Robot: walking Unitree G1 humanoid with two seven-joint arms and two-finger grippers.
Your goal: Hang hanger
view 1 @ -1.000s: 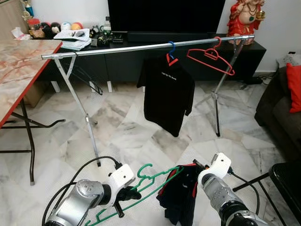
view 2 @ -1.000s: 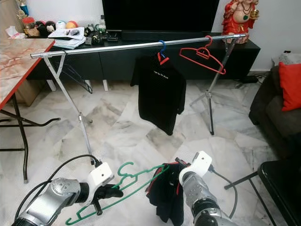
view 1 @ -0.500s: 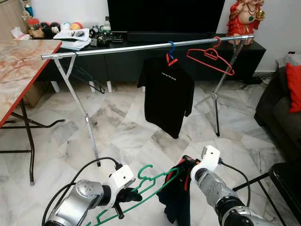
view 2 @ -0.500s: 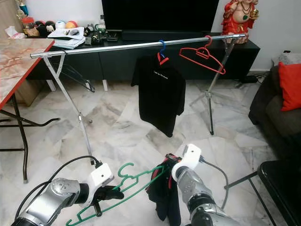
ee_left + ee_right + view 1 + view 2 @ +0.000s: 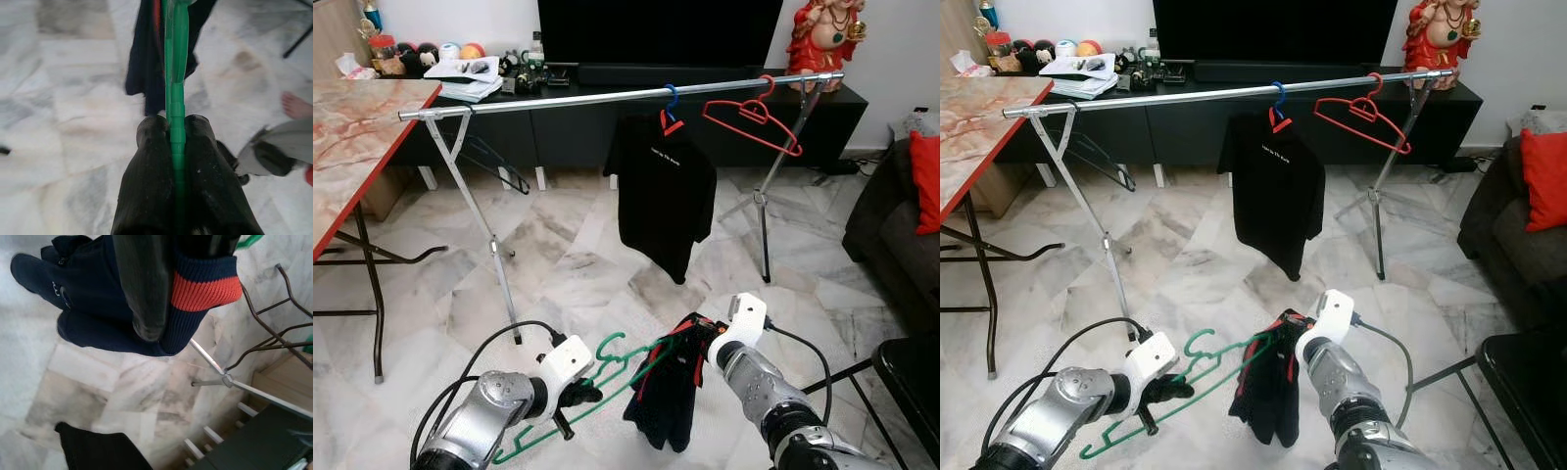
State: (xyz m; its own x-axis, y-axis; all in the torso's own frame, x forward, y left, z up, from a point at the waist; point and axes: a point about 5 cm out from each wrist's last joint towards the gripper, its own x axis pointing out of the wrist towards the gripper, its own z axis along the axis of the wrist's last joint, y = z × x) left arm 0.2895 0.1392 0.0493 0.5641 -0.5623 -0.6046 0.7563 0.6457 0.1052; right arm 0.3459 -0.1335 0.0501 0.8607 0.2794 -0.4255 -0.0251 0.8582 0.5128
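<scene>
My left gripper [image 5: 576,396] is shut on the shoulder of a green hanger [image 5: 607,377], held low over the floor; in the left wrist view the fingers [image 5: 151,161] pinch the green hanger [image 5: 175,73] edge-on. A dark navy garment with red trim [image 5: 671,392] hangs by the hanger's far end. My right gripper [image 5: 701,338] is shut on its top edge. In the right wrist view a finger [image 5: 142,289] presses the ribbed navy and red cuff [image 5: 200,279]. The silver clothes rail [image 5: 558,102] stands ahead.
On the rail hang a black T-shirt [image 5: 666,196] on a blue hanger and a bare red hanger [image 5: 752,119]. A marble-top table [image 5: 352,137] is at left, a dark sofa [image 5: 901,215] and a black chair [image 5: 913,377] at right. A person's foot [image 5: 296,105] is nearby.
My right gripper has carried the navy garment left and slightly up, against the green hanger's far end. The left gripper has kept its hold and barely moved.
</scene>
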